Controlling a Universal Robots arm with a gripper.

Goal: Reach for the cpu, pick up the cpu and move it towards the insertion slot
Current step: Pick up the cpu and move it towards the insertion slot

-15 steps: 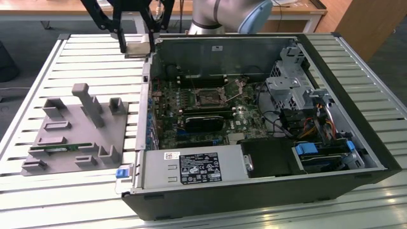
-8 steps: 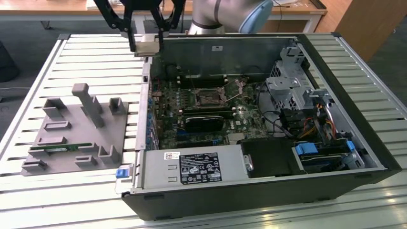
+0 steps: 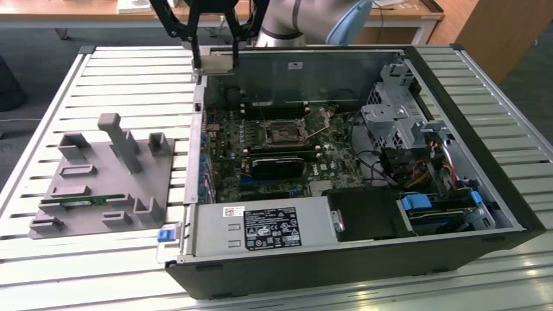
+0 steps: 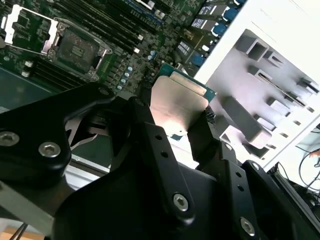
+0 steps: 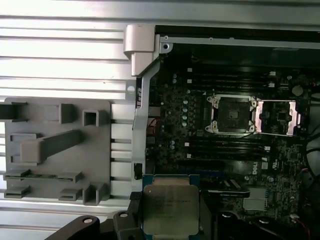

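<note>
My gripper (image 3: 216,65) is shut on the cpu (image 3: 216,63), a flat silvery square chip, and holds it in the air over the far corner of the open computer case, at the exterior view's left. Both wrist views show the cpu (image 4: 180,102) (image 5: 170,207) pinched between the black fingers (image 4: 145,125). The insertion slot (image 3: 283,133), a square black socket in a shiny metal frame, lies on the motherboard inside the case, apart from the chip. Its frame also shows in both wrist views (image 4: 75,42) (image 5: 231,114).
A grey plastic tray (image 3: 103,181) with upright posts lies on the slatted table (image 3: 129,71) beside the case, with a green memory stick (image 3: 82,201) in it. The case wall (image 3: 203,103) stands between tray and motherboard. A drive cage (image 3: 397,110) and cables fill the case's right side.
</note>
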